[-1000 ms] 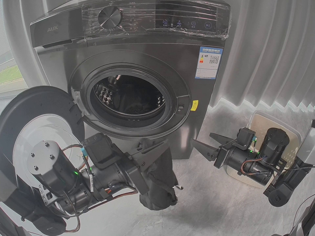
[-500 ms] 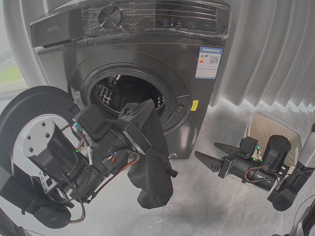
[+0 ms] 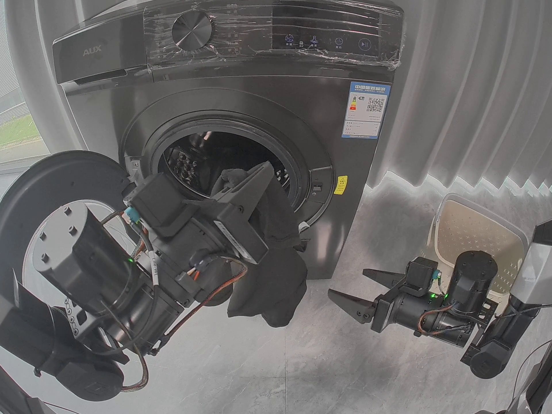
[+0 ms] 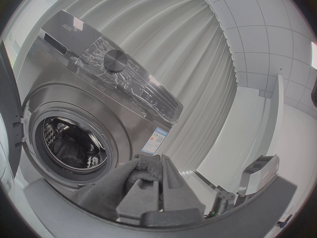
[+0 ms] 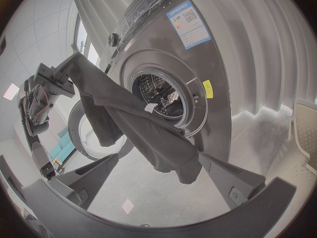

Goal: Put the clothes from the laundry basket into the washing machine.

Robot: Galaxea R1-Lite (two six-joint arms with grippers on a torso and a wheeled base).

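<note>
Gripping dark garment [image 3: 276, 260] in left end effector [image 3: 253, 178] before washing machine [image 3: 230, 93] opening; holding right end effector [image 3: 348, 284] open near laundry basket [image 3: 477, 231].

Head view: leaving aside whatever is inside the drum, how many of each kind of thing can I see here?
Washing machine: 1
Laundry basket: 1
Dark garment: 1
Grippers: 2, left gripper and right gripper
Total: 5
</note>
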